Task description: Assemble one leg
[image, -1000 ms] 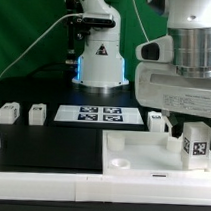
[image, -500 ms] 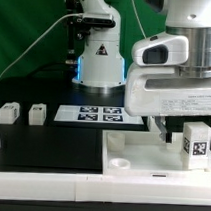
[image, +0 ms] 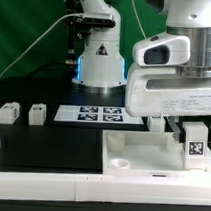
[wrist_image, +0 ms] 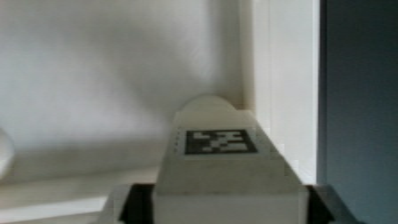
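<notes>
My gripper (image: pixel 195 130) is shut on a leg (image: pixel 196 142), a small white block with a black-and-white tag facing the camera. It holds the leg upright over the large flat white tray-like piece (image: pixel 141 153), at the exterior view's right, near a corner. In the wrist view the leg (wrist_image: pixel 222 150) fills the space between the dark finger pads (wrist_image: pixel 135 203), its tag facing the lens, above the tray's white surface (wrist_image: pixel 89 90). Whether the leg's foot touches the tray is hidden.
Two more white legs (image: pixel 8 112) (image: pixel 37 114) lie at the exterior view's left on the black table. The marker board (image: pixel 97 115) lies in the middle. The arm's base (image: pixel 99 63) stands behind. A round socket (image: pixel 120 162) shows in the tray's corner.
The gripper has shifted slightly, but the leg still sits about where it was over the tray.
</notes>
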You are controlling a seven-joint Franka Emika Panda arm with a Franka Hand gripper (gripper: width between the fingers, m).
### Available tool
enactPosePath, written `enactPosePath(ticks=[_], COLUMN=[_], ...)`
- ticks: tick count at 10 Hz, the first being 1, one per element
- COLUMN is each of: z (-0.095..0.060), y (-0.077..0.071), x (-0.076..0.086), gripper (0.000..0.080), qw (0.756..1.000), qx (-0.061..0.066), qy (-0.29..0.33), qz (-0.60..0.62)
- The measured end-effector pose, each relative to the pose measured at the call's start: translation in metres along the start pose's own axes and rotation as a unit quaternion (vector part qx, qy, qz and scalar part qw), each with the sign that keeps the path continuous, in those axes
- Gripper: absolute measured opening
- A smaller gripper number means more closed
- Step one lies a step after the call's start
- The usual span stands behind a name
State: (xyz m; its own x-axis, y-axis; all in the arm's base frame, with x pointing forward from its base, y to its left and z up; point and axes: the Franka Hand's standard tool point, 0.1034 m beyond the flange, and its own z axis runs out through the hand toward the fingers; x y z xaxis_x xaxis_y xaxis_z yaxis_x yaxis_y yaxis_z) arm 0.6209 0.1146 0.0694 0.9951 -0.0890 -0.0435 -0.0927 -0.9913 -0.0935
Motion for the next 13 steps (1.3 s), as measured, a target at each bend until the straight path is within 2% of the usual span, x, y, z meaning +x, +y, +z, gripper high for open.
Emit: enactPosePath(ticks=[4,7,9,13], z=[0.0001,0.0002,0.001,0.0014], y=[-0.0001,-0.0003,-0.0008,-0.0037], x=[-0.0001,-0.0003,-0.0006,-0.0019], gripper=[0.029,0.029,0.0291,0.0291], qw=[1.0,0.989,0.967,0.875], qx=[0.0,0.001,0.002,0.001], qy=[0.0,-0.001,0.0,-0.001], qz=[0.02,0.15,0.257,0.484])
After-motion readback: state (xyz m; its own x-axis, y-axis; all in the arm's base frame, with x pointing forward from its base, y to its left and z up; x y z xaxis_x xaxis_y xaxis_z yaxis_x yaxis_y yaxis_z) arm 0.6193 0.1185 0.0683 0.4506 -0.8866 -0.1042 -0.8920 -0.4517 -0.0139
